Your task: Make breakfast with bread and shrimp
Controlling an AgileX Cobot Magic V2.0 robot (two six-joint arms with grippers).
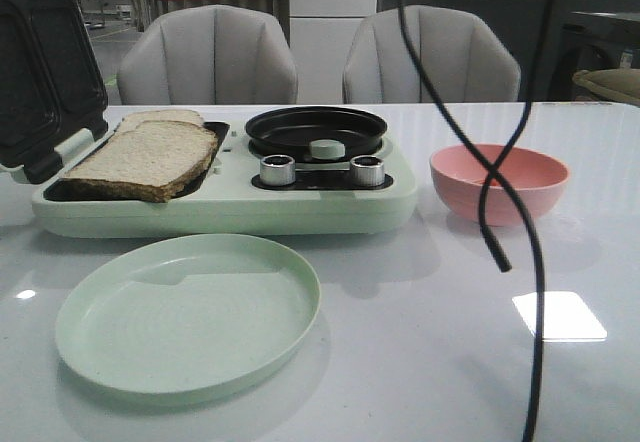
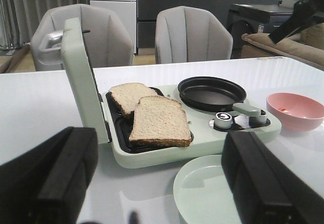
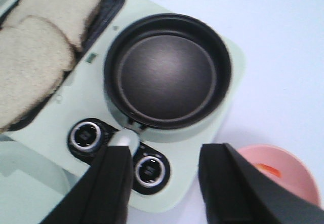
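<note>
Two slices of bread [image 1: 150, 157] lie overlapping on the dark grill plate of a mint-green breakfast maker [image 1: 300, 207], whose lid [image 2: 81, 82] stands open. The front bread slice [image 2: 159, 120] partly covers the rear one [image 2: 129, 95]. A small orange bit, the shrimp [image 3: 268, 170], shows inside the pink bowl [image 3: 288, 176]. My left gripper [image 2: 157, 183] is open and empty, back from the maker, over the table and the plate's edge. My right gripper [image 3: 167, 188] is open and empty, high above the maker's knobs [image 3: 148, 171] beside the bowl. Only the right gripper's fingertips show in the front view.
The round black pan [image 1: 315, 130] sits on the maker's right half, with nothing in it. A pale green plate [image 1: 190, 312] lies in front of the maker. The pink bowl [image 1: 498, 182] stands to its right. Black cables [image 1: 530, 262] hang across the right side. Two grey chairs stand behind the table.
</note>
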